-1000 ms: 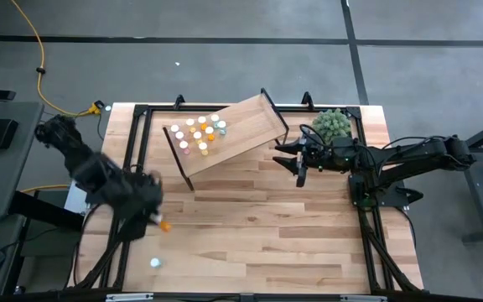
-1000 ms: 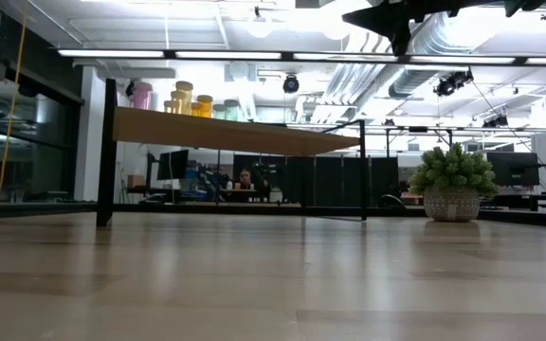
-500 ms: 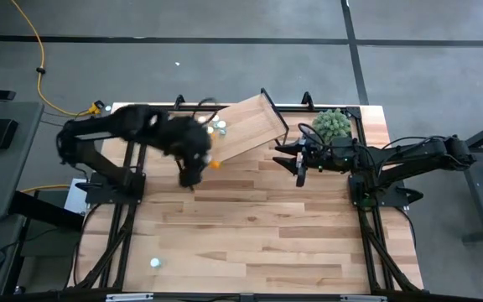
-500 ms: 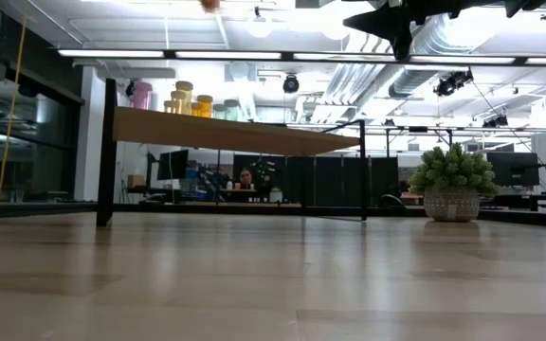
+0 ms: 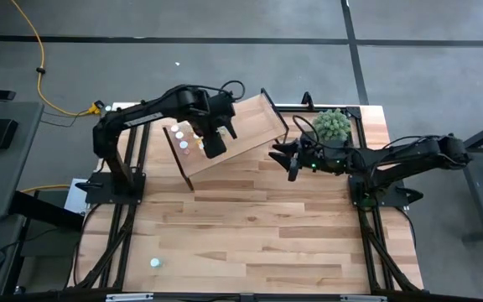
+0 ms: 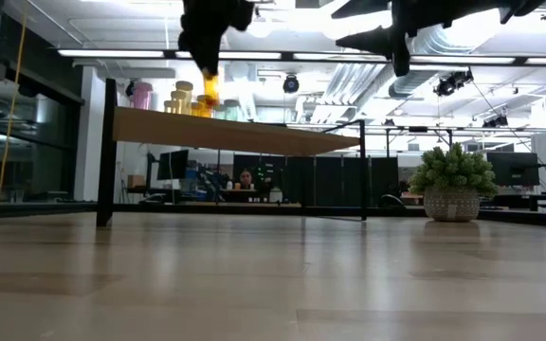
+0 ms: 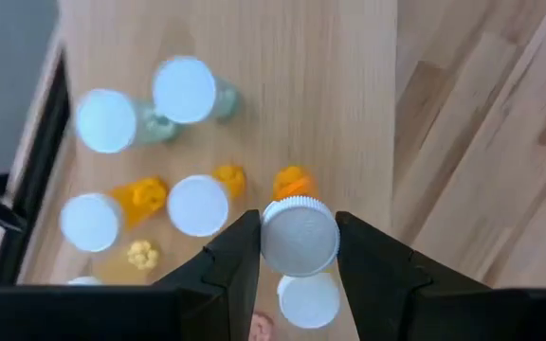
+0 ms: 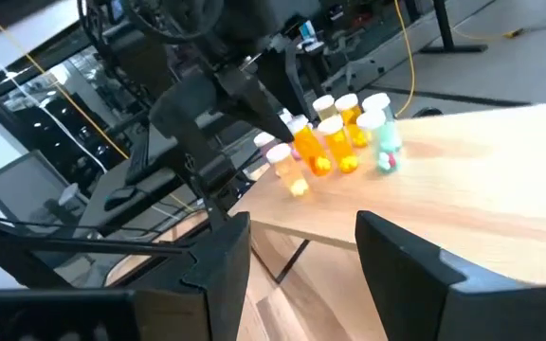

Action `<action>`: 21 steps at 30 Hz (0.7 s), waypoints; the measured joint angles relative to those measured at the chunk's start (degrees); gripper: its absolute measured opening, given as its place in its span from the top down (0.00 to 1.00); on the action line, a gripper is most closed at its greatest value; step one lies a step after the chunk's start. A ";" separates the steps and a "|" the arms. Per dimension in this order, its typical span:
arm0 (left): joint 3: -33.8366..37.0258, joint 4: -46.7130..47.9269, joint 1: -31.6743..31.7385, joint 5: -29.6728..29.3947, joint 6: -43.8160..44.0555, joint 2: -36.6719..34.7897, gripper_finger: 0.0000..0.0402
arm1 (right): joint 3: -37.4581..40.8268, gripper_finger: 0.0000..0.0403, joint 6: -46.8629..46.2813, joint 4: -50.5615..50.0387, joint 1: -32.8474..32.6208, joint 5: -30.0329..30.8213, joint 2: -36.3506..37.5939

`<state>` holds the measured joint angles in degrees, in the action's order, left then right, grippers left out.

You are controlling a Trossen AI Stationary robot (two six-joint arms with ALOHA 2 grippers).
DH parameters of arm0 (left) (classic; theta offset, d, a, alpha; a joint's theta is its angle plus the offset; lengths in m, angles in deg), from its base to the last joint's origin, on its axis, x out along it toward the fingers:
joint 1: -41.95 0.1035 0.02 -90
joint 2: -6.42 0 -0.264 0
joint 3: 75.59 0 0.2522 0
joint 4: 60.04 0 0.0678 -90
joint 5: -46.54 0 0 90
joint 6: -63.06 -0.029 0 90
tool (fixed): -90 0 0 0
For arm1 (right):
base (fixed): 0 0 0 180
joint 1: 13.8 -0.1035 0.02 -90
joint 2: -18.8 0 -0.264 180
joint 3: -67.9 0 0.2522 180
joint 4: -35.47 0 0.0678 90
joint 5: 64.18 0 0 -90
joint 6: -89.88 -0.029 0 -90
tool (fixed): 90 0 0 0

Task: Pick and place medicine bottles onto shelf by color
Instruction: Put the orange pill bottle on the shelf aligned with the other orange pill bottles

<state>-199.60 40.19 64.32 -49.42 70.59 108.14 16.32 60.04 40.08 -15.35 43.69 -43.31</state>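
An orange bottle (image 7: 299,230) with a white ribbed cap is pinched between the fingers (image 7: 237,254) of the left gripper (image 5: 213,143), held upright above the shelf (image 5: 250,126). In the low view the bottle's orange body (image 6: 210,88) is seen hanging just over the light-wood plank on its thin black legs. On the shelf's end nearest the left arm, a cluster of medicine bottles (image 5: 188,137) is stood close together: white caps over orange, yellow, teal and pink bodies. In the right wrist view they are seen grouped near the plank's edge. The right gripper (image 5: 290,161) is held with fingers spread and empty, just beside the shelf's other end, near the green plant (image 5: 331,125).
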 joint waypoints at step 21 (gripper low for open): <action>0.00 0.25 2.03 -0.68 -5.21 3.78 0.70 | 0.00 0.54 -3.18 3.32 0.01 -0.01 -3.55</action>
<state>-199.60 40.44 66.35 -50.09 65.38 111.92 16.32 56.86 43.40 -15.34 43.68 -46.86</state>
